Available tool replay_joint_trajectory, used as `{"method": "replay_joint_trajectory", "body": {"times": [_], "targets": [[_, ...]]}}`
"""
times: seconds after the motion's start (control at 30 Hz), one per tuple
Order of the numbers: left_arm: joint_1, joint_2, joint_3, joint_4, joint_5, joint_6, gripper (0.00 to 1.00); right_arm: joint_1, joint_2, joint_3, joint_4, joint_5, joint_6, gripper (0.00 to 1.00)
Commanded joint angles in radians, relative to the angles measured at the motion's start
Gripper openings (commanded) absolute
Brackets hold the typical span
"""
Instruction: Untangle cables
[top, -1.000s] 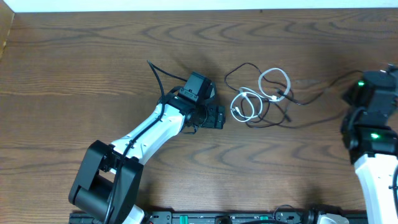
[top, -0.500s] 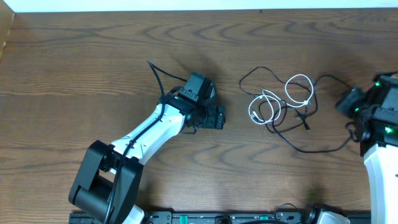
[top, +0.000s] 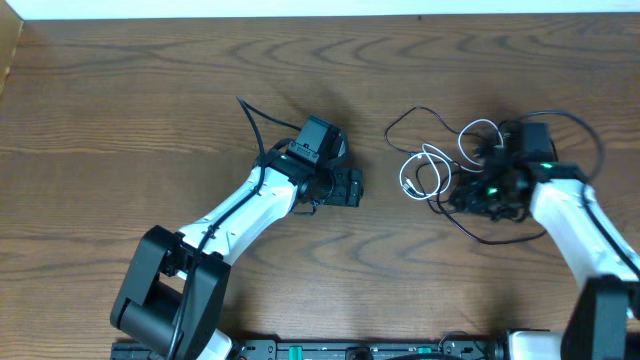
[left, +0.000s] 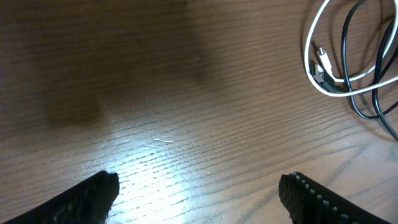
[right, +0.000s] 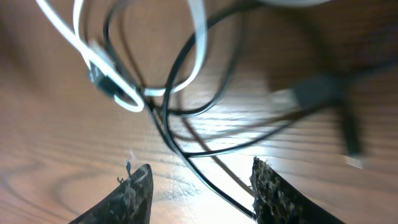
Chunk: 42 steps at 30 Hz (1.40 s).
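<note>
The cables lie tangled right of centre: the white cable (top: 421, 168) in loops, the black cable (top: 492, 238) trailing around and under it. My right gripper (top: 468, 196) is down on the tangle's right side, open. In the right wrist view a black cable strand (right: 205, 171) runs between the open fingers (right: 202, 193), with white cable loops (right: 121, 93) just ahead. My left gripper (top: 352, 188) is open and empty, left of the tangle. In the left wrist view its fingers (left: 199, 199) frame bare wood, with white cable (left: 323, 78) and black cable (left: 367, 109) at upper right.
The left arm's own thick black cable (top: 252, 120) arcs up behind its wrist. The table's back edge (top: 320, 16) runs along the top. Bare wood lies left of and behind the left arm.
The cable bundle was first dragged to the right. The right arm then swung in from the right edge and came down on the tangle's right side. The left arm has not moved.
</note>
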Motion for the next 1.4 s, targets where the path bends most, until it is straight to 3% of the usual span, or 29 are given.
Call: {"method": "replay_joint_trajectory", "body": {"times": [0.0, 0.13, 0.33, 0.7, 0.83, 0.97, 1.07, 1.23, 1.37], "targets": [[-0.001, -0.004, 0.002, -0.005, 0.0, 0.02, 0.87, 0.057, 0.055, 0.004, 0.0, 0.083, -0.092, 0.48], [-0.001, -0.004, 0.002, -0.005, 0.0, 0.021, 0.87, 0.1, 0.103, 0.004, 0.013, 0.172, -0.092, 0.48], [-0.001, -0.004, 0.002, -0.005, 0.0, 0.02, 0.87, 0.141, 0.128, 0.002, 0.008, 0.162, -0.091, 0.42], [-0.001, -0.004, 0.002, -0.005, 0.0, 0.02, 0.87, 0.193, 0.155, -0.005, -0.006, 0.162, -0.087, 0.43], [-0.001, -0.004, 0.002, -0.005, 0.0, 0.02, 0.87, 0.206, 0.155, -0.005, -0.026, 0.162, -0.087, 0.29], [-0.001, -0.004, 0.002, -0.005, 0.0, 0.021, 0.87, 0.211, 0.155, -0.005, -0.034, 0.162, -0.087, 0.01], [-0.001, -0.004, 0.002, -0.005, 0.0, 0.02, 0.87, 0.211, 0.155, -0.005, -0.03, 0.15, -0.087, 0.01], [-0.001, -0.004, 0.002, -0.005, 0.0, 0.02, 0.87, 0.207, 0.145, 0.03, -0.027, -0.033, -0.09, 0.01], [-0.001, -0.004, 0.002, -0.006, 0.0, 0.02, 0.87, 0.187, 0.106, 0.126, -0.03, -0.382, -0.175, 0.01]]}}
